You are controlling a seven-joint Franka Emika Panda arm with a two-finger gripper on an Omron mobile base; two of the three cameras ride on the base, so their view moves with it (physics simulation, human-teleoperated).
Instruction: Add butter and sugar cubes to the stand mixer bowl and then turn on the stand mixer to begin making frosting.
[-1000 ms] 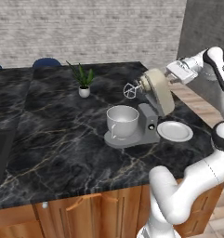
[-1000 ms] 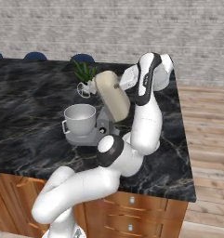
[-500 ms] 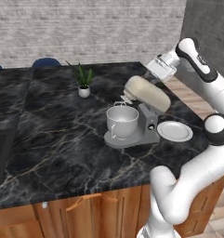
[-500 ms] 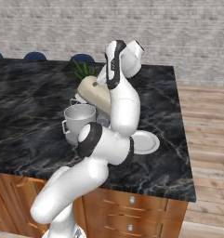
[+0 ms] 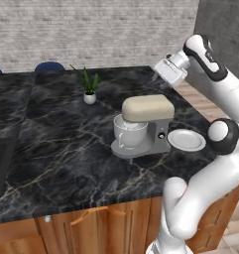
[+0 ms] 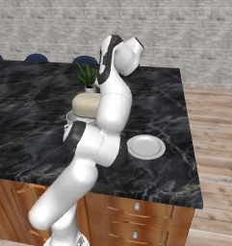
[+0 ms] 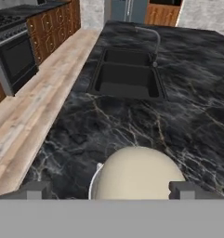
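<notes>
Stand mixer (image 5: 143, 126): found on the black marble desk (image 5: 56, 149); its cream head is now lowered to level over the bowl, where a second ago it was tilted back with the whisk exposed.

Stand mixer bowl (image 5: 127, 135): seated on the mixer's grey base, directly under the head, handle turned to the front.

Butter and sugar cubes: not discernible; the bowl's interior is covered by the head, so it is presumed, not confirmed, that both lie inside.

Gripper (image 5: 159, 75): released, fingers spread wide and nothing held. It is placed above and behind the mixer head, clear of it. A second ago it was against the raised head; since then it has been lifted away and opened.

Hand view: the rounded top of the mixer head (image 7: 137, 174) is seen between the two finger tips, without contact.

Plate (image 5: 186, 140): bare, just right of the mixer base.

Plant pot (image 5: 89, 97): well behind the mixer, to its left.

Knob (image 5: 162, 134): small dark dial on the mixer column, facing the front; untouched.

Meaning for the task: the head is judged closed, so loading appears finished. Switching the mixer on remains; the gripper would have to be brought down to the knob beside the column.
</notes>
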